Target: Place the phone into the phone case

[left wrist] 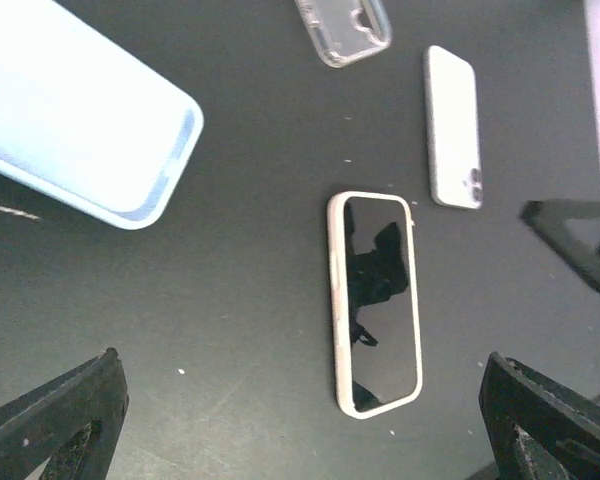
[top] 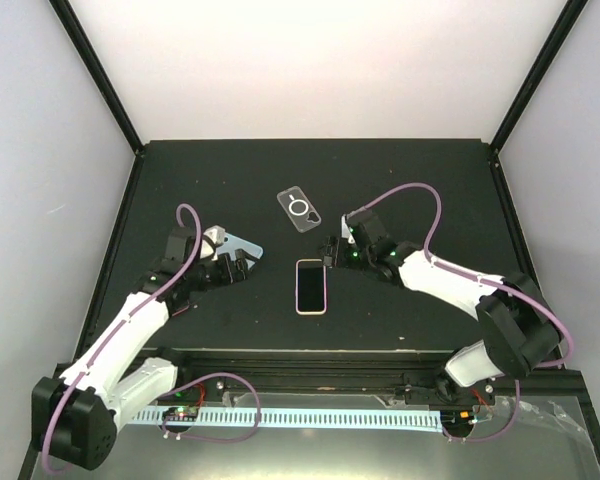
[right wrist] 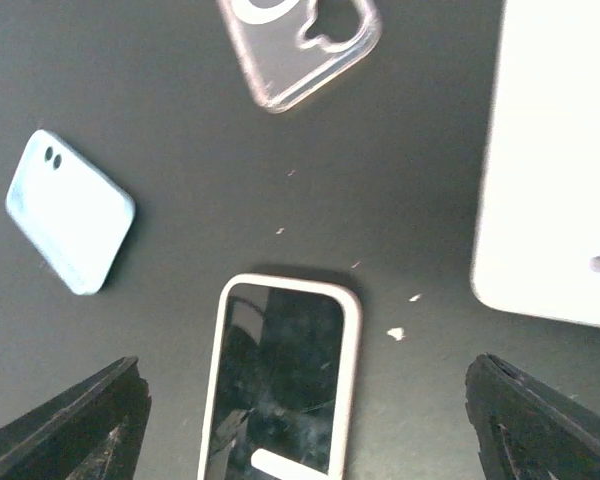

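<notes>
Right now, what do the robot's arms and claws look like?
The left arm and right arm have white links with black joints; a purple cable loops along each. The left claw and right claw are black.

Open across bare black tabletop point(top: 230, 170) in front of cased phone point(top: 311, 286), also between it and clear case point(top: 299, 209). Blocked left by light blue case point(top: 245, 245) and left gripper point(top: 240, 268); right by right gripper point(top: 331, 252), white phone point(left wrist: 452, 127).
</notes>
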Robot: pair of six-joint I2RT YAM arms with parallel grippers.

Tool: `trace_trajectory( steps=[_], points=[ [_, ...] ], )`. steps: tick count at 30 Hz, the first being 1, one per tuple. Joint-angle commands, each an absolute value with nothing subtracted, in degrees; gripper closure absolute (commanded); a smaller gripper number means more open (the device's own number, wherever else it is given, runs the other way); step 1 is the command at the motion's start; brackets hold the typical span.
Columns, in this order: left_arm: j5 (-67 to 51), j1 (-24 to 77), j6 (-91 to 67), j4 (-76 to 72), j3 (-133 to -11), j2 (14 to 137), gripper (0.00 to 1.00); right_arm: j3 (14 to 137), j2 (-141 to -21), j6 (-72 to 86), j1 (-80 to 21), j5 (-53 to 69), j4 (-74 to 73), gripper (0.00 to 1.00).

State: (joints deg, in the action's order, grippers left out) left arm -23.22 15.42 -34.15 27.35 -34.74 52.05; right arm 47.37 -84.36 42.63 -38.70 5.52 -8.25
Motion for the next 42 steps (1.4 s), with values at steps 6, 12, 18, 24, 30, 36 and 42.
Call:
trace_trajectory(
  steps=[6, 12, 18, 24, 30, 36, 42],
  points=[
    [-15.6, 11.3, -46.7, 19.2, -31.4, 58.7, 0.19, 53.4, -86.2, 34.3, -36.1, -6.2, -18.4, 0.07],
    [-15.8, 9.1, -50.4, 13.9, -33.0, 68.5, 0.40, 52.2, -84.6, 33.5, -36.1, -4.4, -16.7, 0.07],
    [-13.7, 7.6, -49.1, 12.5, -36.8, 78.5, 0.50, 51.4, -83.9, 33.4, -36.1, -3.4, -16.1, 0.08],
    [-11.9, 6.9, -48.4, 11.0, -37.9, 81.8, 0.53, 50.0, -82.9, 33.1, -36.0, -3.4, -15.3, 0.08],
    [-13.1, 7.0, -48.0, 9.4, -37.9, 83.7, 0.56, 49.1, -82.4, 33.3, -36.1, -3.4, -14.3, 0.08],
    [-15.8, 7.0, -48.3, 7.5, -37.6, 85.7, 0.62, 48.9, -82.3, 33.4, -36.1, -2.9, -13.6, 0.08],
    [-15.8, 7.1, -48.4, 7.0, -37.2, 87.5, 0.67, 49.6, -83.3, 33.7, -36.1, -4.1, -14.6, 0.08]
  ],
)
